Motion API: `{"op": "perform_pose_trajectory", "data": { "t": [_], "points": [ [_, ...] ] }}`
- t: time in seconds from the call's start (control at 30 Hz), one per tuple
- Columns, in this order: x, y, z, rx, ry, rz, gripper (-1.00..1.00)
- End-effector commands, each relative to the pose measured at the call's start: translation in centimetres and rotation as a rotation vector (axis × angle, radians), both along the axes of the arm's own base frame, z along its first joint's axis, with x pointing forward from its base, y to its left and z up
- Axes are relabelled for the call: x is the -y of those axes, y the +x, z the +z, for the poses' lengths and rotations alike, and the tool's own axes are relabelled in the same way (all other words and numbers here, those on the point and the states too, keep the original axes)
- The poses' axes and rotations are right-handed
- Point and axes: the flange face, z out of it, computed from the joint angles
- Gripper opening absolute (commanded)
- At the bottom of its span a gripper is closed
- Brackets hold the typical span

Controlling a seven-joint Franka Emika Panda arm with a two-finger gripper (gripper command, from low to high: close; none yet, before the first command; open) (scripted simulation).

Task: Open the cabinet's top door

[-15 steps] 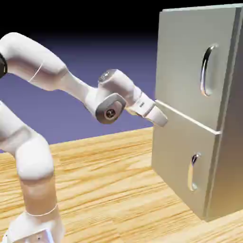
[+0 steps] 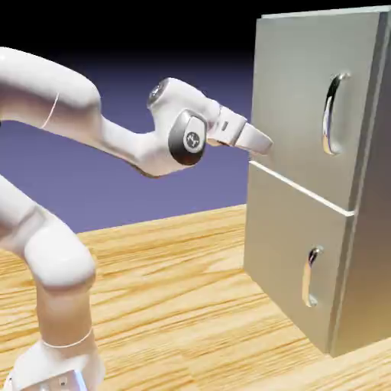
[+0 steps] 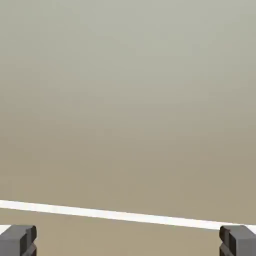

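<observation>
Cabinet (image 2: pixel 302 244) stands on the desk (image 2: pixel 153 305) at the exterior view's right, its top door (image 2: pixel 294 92) closed flush above the shorter lower door (image 2: pixel 286 244), a pale strip (image 2: pixel 302 187) dividing the two; each door bears an upright curved chrome handle, the upper one (image 2: pixel 331 114) near the door's right edge. Arm (image 2: pixel 122 141) reaches in from the exterior view's left, with the tool (image 3: pixel 128 241) near the strip and well apart from the upper handle. Tool released: fingertips (image 3: pixel 19 240) spread wide, nothing between them but the view of the door fronts.

backdrop (image 2: pixel 206 183): blue-violet, black above | table (image 2: pixel 168 305): light wood grain
</observation>
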Motion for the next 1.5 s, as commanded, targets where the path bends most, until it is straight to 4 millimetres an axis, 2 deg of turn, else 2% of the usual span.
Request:
{"op": "perform_pose_trajectory", "data": {
  "t": [0.0,0.37,0.7,1.03,1.4,1.47],
  "points": [
    [0.0,-0.1,0.5,0.016,0.001,0.002,0.00],
    [1.5,-1.0,4.3,0.180,0.017,0.012,0.00],
    [4.5,-1.3,5.9,0.309,0.040,0.011,0.00],
    [9.1,-0.6,5.5,0.411,0.065,0.002,0.00],
    [15.4,1.3,3.0,0.486,0.090,-0.015,0.00],
    [15.4,1.3,2.9,0.486,0.090,-0.015,0.00]
  ]
}}
